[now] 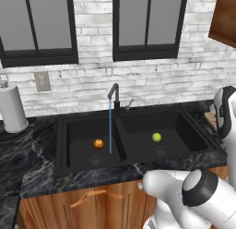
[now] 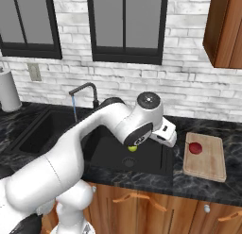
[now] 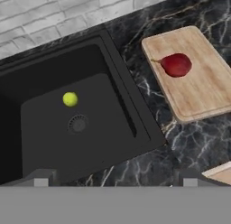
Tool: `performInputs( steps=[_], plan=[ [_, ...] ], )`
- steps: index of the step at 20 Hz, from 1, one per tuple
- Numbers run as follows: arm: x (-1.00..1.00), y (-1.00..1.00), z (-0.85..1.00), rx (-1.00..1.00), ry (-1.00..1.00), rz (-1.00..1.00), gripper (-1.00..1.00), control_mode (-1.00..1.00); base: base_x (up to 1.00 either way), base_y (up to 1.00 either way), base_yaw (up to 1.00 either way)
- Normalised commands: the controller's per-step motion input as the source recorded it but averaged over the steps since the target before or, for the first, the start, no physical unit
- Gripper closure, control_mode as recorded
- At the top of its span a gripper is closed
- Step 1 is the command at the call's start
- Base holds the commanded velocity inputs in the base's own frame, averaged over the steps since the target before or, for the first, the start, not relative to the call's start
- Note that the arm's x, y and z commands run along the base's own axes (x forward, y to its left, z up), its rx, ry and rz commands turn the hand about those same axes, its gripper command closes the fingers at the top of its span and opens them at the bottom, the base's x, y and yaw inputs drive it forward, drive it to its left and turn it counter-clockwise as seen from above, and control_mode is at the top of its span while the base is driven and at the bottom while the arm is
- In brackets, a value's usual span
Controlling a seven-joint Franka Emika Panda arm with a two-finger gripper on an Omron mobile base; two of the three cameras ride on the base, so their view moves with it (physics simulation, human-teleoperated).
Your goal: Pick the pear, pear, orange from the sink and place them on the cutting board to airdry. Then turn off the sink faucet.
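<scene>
The dark red pear (image 3: 176, 65) lies on the tan cutting board (image 3: 205, 94), which rests on the counter right of the sink (image 3: 117, 78). The yellow-green pear (image 3: 70, 99) sits in the right basin near the drain. In the left basin lies the orange (image 1: 98, 143), beside the stream of water running from the black faucet (image 1: 113, 92). My gripper (image 3: 115, 180) hovers above the sink's right edge, between the basin and the board. It is open, its tips are far apart and nothing is between them. From the right base view, the red pear (image 2: 195, 147) shows on the board (image 2: 210, 162).
A paper towel roll (image 1: 11, 108) stands on the dark marble counter left of the sink. A brick wall with two windows runs behind. A wooden wall cabinet (image 2: 224, 30) hangs above the board. My arm (image 2: 108, 124) arches over the right basin.
</scene>
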Motion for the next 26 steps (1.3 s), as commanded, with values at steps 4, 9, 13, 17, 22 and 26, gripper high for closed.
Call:
performInputs(
  steps=[4, 9, 13, 17, 22, 26],
  plan=[
    [0.0, 0.43, 0.55, 0.06, 0.04, -0.09, -1.0, -1.0, 0.0, 0.0, 0.0],
    [0.0, 0.25, 0.4, 0.0, 0.09, 0.01, -1.0, -1.0, 0.0, 0.0, 0.0],
    [0.02, 0.09, -0.2, -0.01, -0.02, 0.22, -1.0, -1.0, 0.0, 0.0, 0.0],
    [0.14, 0.18, -0.16, -0.01, -0.04, 0.23, -1.0, -1.0, 0.0, 0.0, 0.0],
    [0.02, 0.18, -0.01, -0.03, -0.08, 0.11, -1.0, -1.0, 0.0, 0.0, 0.0],
    [0.0, 0.05, -0.13, -0.03, -0.1, 0.08, -1.0, -1.0, 0.0, 0.0, 0.0]
  ],
)
